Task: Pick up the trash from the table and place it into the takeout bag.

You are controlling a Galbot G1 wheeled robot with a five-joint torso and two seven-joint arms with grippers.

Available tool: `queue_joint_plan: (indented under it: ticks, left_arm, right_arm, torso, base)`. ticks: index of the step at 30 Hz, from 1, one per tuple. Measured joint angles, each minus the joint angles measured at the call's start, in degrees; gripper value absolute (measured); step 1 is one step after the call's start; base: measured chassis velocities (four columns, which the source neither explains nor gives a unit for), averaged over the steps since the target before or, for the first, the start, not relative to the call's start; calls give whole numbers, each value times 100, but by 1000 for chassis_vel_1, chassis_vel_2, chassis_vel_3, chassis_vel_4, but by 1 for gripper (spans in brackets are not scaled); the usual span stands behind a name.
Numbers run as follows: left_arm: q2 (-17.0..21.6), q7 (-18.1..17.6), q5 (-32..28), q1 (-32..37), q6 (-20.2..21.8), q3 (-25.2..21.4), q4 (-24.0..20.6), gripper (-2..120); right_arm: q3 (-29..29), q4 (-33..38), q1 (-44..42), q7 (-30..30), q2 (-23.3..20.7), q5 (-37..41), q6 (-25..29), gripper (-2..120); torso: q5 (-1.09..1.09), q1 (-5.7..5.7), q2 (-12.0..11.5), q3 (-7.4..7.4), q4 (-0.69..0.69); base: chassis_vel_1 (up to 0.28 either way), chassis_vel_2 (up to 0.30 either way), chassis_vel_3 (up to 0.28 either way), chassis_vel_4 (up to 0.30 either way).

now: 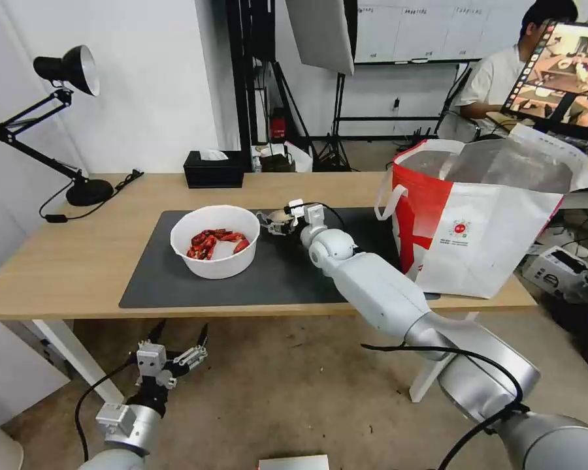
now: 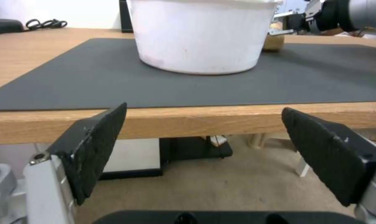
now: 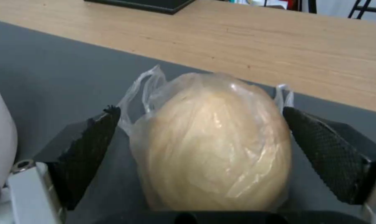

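A beige bun in clear wrap [image 3: 217, 146] lies on the dark mat [image 1: 274, 281] of the table [image 1: 78, 261], just to the right of the white bowl of red crayfish shells [image 1: 215, 241]. My right gripper [image 1: 276, 222] is open with the bun [image 1: 279, 215] between its fingers [image 3: 321, 146], close to both pads. The takeout bag [image 1: 483, 222] stands open at the table's right end, beside my right arm. My left gripper [image 1: 179, 339] is held open in front of the table's front edge, facing the bowl [image 2: 200, 34].
A black tissue box [image 1: 213, 168] sits at the table's back edge. A black desk lamp [image 1: 65, 72] with its cable stands at the back left. A person sits at a monitor [image 1: 562, 65] behind the bag.
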Motion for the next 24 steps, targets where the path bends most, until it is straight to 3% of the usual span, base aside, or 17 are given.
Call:
queue_joint_plan:
  ticks: [4, 18, 23, 24]
  left_arm:
    - [-8, 0, -1, -1, 0, 16, 3, 100]
    - [70, -1, -155, -56, 1, 30, 1, 100]
    - [61, -2, -155, -58, 3, 45, 1, 100]
    - [52, -2, -151, -58, 5, 55, 0, 100]
  right_arm:
    - [0, -24, -16, 11, 29, -36, -73, 99]
    - [6, 196, -214, 154, -157, -38, -131, 46]
    - [5, 229, -225, 161, -192, -39, -119, 36]
    - [4, 264, -229, 165, -222, -51, -109, 28]
  torso:
    - [0, 0, 0, 0, 0]
    - [1, 0, 0, 0, -1]
    - [1, 0, 0, 0, 0]
    - [0, 0, 0, 0, 0]
  base:
    - [0, 0, 0, 0]
    - [0, 0, 0, 0]
    - [0, 0, 0, 0]
    - [0, 0, 0, 0]
